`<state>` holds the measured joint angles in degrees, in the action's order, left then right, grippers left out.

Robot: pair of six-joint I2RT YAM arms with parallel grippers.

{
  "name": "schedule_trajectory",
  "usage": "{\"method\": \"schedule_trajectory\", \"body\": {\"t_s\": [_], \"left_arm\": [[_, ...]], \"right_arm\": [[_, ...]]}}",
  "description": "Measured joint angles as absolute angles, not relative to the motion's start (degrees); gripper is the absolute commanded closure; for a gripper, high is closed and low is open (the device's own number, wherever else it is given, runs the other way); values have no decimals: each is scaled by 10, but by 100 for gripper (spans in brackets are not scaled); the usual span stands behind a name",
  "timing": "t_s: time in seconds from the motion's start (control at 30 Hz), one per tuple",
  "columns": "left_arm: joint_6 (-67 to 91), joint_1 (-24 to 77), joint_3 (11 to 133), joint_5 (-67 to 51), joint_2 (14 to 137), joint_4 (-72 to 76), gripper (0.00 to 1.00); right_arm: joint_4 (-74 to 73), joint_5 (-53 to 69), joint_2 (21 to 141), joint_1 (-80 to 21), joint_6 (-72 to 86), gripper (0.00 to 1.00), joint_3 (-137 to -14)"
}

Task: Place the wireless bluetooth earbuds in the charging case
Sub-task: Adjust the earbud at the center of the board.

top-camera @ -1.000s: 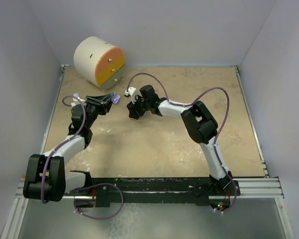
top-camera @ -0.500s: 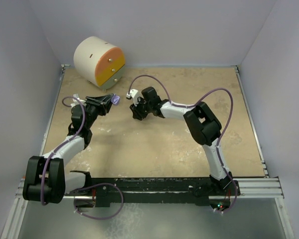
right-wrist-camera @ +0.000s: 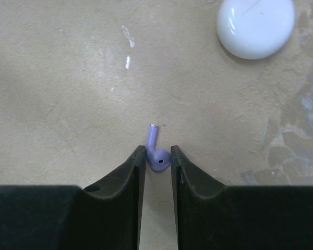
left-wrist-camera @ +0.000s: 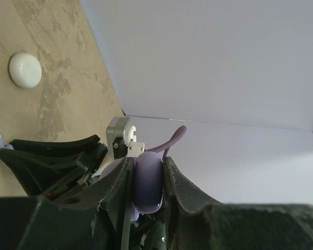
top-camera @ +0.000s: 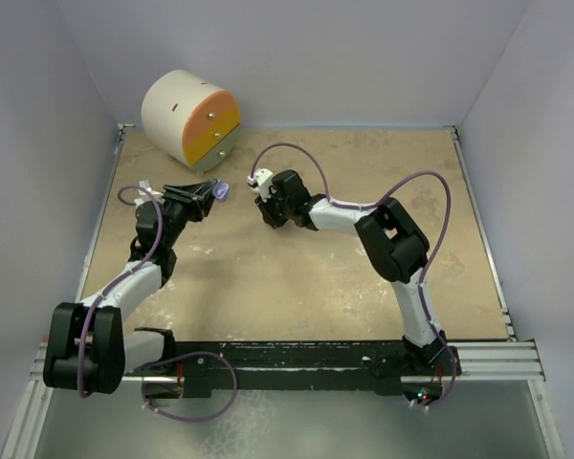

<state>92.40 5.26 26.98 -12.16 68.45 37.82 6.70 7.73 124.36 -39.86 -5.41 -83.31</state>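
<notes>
My right gripper (top-camera: 266, 216) points down at the table, and its tips (right-wrist-camera: 156, 152) are either side of the purple earbud (right-wrist-camera: 158, 159), not yet closed on it. The earbud lies on the table with its stem pointing away. My left gripper (top-camera: 207, 195) is shut on the lilac charging case (top-camera: 221, 191) and holds it off the table, just left of the right gripper. In the left wrist view the case (left-wrist-camera: 147, 182) is pinched edge-on between the left fingers (left-wrist-camera: 119, 179). The white earbuds are not in view.
A round white puck (right-wrist-camera: 255, 25) lies on the table just beyond the right gripper; it also shows in the left wrist view (left-wrist-camera: 25, 70). A cream drum with an orange and yellow face (top-camera: 189, 120) stands at the back left. White walls enclose the table.
The right arm has shifted slightly right and toward the back, its gripper staying low over the table. The left arm and the case have not moved.
</notes>
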Motion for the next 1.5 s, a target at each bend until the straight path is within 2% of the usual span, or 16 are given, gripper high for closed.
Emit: {"method": "schedule_trajectory", "body": {"t_s": [0.2,0.3,0.4,1.5], "left_arm": [[924,53,270,-122,684,378,100],[924,53,270,-122,684,377,100],[924,53,270,-122,684,376,100],[924,53,270,-122,696,376,100]], "right_arm": [[70,18,1241,-398,-7,68,-830],[71,-12,1241,-396,15,53,-830],[72,-39,1241,-390,29,45,-830],[47,-140,1204,-282,57,40,-794]]}}
